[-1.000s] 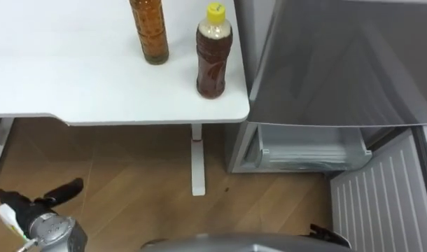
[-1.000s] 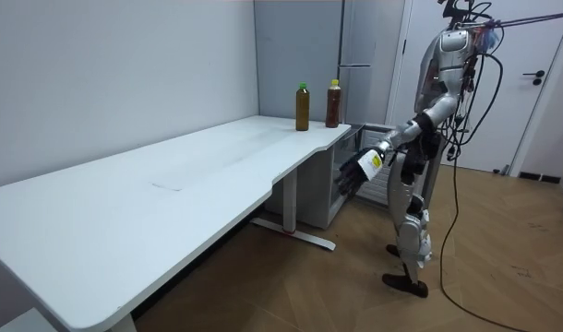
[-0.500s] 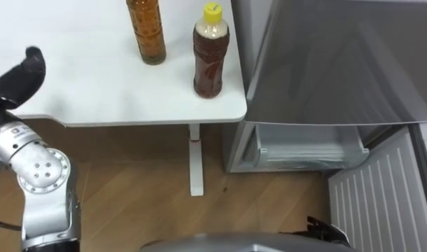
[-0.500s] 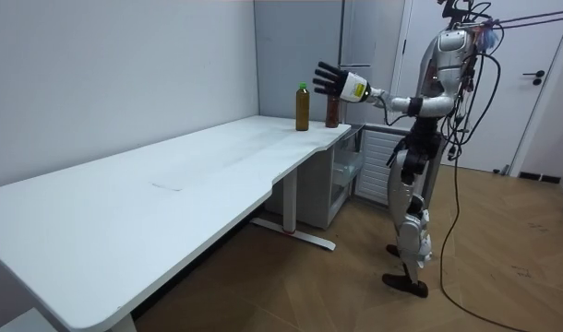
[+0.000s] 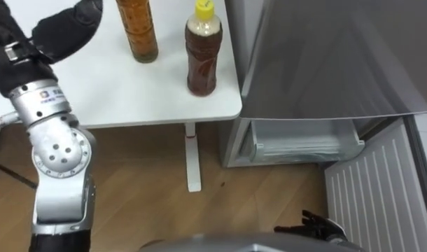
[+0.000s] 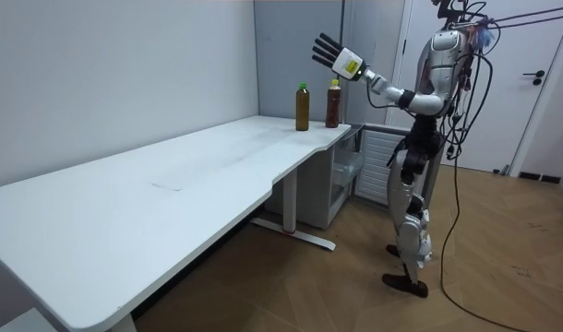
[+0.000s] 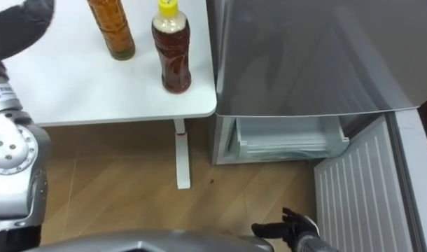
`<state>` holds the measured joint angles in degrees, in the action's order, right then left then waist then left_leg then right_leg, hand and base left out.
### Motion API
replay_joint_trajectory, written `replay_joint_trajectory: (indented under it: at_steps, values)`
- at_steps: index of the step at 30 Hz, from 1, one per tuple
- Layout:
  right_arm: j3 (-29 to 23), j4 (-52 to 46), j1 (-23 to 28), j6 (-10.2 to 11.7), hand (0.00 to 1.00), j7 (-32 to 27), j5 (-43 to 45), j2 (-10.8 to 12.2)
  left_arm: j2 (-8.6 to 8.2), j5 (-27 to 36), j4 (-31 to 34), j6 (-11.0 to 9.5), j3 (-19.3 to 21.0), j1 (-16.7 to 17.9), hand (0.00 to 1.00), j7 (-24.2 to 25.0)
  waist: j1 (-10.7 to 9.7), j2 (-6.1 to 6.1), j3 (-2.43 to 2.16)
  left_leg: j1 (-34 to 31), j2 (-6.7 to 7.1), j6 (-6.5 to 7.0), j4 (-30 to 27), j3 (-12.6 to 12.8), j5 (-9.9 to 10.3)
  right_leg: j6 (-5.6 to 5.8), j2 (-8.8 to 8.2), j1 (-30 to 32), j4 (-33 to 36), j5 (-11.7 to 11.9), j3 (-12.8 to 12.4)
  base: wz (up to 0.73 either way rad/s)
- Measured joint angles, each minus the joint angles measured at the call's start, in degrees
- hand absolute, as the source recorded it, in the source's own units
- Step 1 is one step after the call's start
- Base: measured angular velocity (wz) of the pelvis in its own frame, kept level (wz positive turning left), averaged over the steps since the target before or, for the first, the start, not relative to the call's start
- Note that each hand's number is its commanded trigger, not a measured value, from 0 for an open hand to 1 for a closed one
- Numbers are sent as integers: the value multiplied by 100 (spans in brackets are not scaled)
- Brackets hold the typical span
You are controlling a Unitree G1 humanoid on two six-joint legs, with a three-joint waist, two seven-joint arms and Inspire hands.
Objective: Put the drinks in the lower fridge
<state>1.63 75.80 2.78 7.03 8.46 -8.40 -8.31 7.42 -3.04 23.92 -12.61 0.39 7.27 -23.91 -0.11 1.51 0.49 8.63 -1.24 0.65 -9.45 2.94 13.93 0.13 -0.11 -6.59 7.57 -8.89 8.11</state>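
Note:
Two drinks stand near the right end of the white table (image 5: 94,98): an amber bottle (image 5: 137,31) and a dark tea bottle with a yellow cap (image 5: 201,52). The room view shows them as well, the amber bottle (image 6: 302,108) and the tea bottle (image 6: 333,104). My left hand (image 5: 63,28) is raised above the table, left of the bottles and apart from them. In the room view that left hand (image 6: 329,53) is open with fingers spread, higher than the bottle caps. Low at my right side hangs my right hand (image 7: 287,227), open and holding nothing.
The grey fridge (image 5: 325,56) stands right of the table. Its lower compartment is open, showing a clear drawer (image 5: 304,143), and the lower door (image 5: 374,196) is swung out to the right. Wooden floor lies between the table leg (image 5: 192,157) and the fridge.
My left arm has swung up from low beside the table to above the bottles, the hand still open. The bottles have not moved. The right hand has come further into view.

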Motion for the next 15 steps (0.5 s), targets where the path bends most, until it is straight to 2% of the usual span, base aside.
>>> replay_joint_trajectory:
  at_steps: [8,12,15]
  values:
    - [167,106,-167,79,0,65,214,-10,105,-50,10,-1,-315,-247,0,708,-181,19,17,-8,2,0,-9,3,-2,0,0,-26,3,0,-32,-1]
    - [219,121,-206,83,0,154,207,-34,148,-42,9,5,-594,-262,0,1141,-223,-13,29,5,2,0,-15,21,-2,0,2,-33,8,0,-80,0]
    - [216,226,-279,88,0,195,186,-35,157,-43,5,26,-676,-263,0,1420,-277,-41,22,4,-1,0,-17,35,-2,0,7,-25,7,0,-97,0]
